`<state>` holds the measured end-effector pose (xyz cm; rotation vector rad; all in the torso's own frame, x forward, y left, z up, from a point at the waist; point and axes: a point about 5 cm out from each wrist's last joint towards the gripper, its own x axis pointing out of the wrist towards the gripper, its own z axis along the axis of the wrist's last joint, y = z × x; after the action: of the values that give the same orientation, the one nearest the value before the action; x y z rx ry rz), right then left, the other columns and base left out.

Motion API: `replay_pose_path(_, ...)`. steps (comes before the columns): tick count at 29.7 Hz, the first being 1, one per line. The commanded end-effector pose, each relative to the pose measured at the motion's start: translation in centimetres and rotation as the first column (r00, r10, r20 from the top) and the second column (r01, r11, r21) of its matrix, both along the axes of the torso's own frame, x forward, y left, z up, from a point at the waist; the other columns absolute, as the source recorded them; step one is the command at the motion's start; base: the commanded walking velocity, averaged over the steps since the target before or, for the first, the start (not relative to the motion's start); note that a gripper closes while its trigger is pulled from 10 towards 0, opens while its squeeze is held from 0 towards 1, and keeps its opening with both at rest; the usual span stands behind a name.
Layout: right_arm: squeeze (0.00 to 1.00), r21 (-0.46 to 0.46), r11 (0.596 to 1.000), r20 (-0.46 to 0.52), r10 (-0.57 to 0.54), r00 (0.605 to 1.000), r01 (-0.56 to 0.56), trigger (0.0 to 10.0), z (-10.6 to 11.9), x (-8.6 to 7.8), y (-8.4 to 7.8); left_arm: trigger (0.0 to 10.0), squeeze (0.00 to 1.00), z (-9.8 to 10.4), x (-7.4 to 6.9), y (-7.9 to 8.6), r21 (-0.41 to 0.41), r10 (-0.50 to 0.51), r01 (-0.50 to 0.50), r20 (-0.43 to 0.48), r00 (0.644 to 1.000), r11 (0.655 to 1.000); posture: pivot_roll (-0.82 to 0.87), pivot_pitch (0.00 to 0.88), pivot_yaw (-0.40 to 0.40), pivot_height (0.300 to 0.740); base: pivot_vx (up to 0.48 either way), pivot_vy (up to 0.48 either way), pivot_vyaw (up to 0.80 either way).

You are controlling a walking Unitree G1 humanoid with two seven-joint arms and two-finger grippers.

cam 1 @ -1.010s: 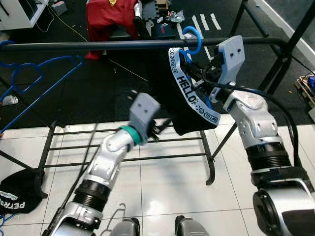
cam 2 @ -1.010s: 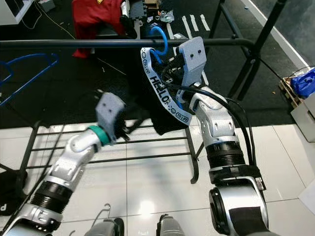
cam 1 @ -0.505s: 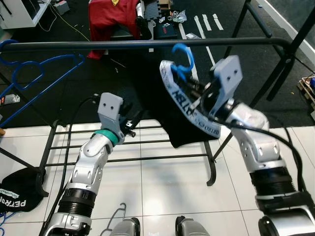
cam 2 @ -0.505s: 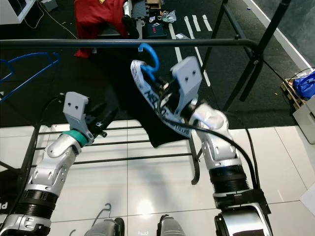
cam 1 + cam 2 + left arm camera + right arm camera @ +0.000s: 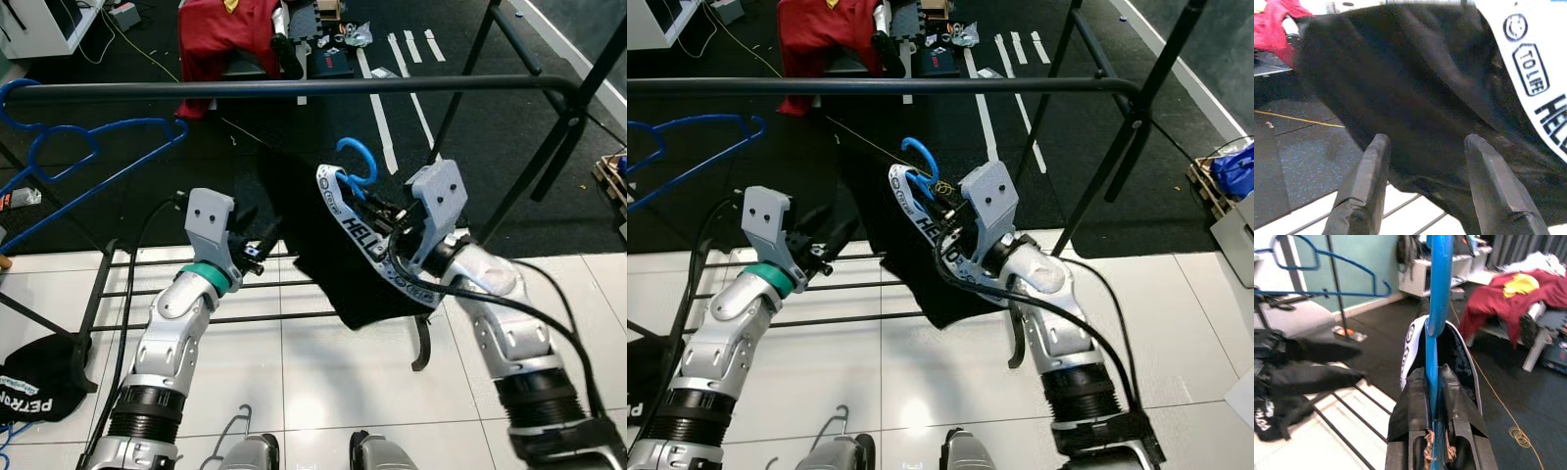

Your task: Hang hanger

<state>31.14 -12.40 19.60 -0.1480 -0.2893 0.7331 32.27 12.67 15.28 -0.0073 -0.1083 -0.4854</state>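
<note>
- Blue hanger [image 5: 355, 163], one: clamped by its stem between the closed fingers [image 5: 1413, 401] of the right pincer [image 5: 942, 208]; its hook is held below the rail, not over it.
- Black garment [image 5: 333, 255] with white lettered collar, one: carried on that hanger, draped beneath the right pincer.
- Left pincer [image 5: 1422, 181]: fingers spread apart, nothing gripped; the garment's dark cloth is seen just beyond the tips.
- Black rail [image 5: 294, 88], one: above both pincers, with open air between it and the hook.
- Second blue hanger [image 5: 88, 171], one: hung on the rail well beyond the left pincer.
- Red garment [image 5: 220, 34], one: draped over a seat past the rail.
</note>
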Motion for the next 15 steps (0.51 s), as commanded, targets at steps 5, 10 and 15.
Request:
replay_pose_path(5,0.0,0.056,0.998,0.025,0.016,1.0,-0.017,0.0,-1.8,-2.0,-0.3,10.0,1.0,-0.4,-0.2,1.0,0.024,-0.005,0.004,0.013,1.0,1.0,-0.02,0.065,0.102,0.74,0.0,0.0,0.0)
replay_pose_path(10,0.0,0.116,0.993,0.055,-0.017,0.998,0.011,0.0,-1.9,-2.6,-1.2,10.0,1.0,0.3,0.3,2.3,0.008,0.019,-0.02,0.052,0.998,1.0,-0.02,0.049,0.114,0.74,0.0,0.0,0.0)
replay_pose_path(15,0.0,0.146,0.989,0.09,-0.009,0.996,-0.004,0.0,-1.4,-3.0,-1.5,10.0,1.0,1.4,0.9,3.2,-0.024,0.046,-0.044,0.092,0.995,0.999,-0.03,0.022,0.114,0.74,0.0,0.0,0.0)
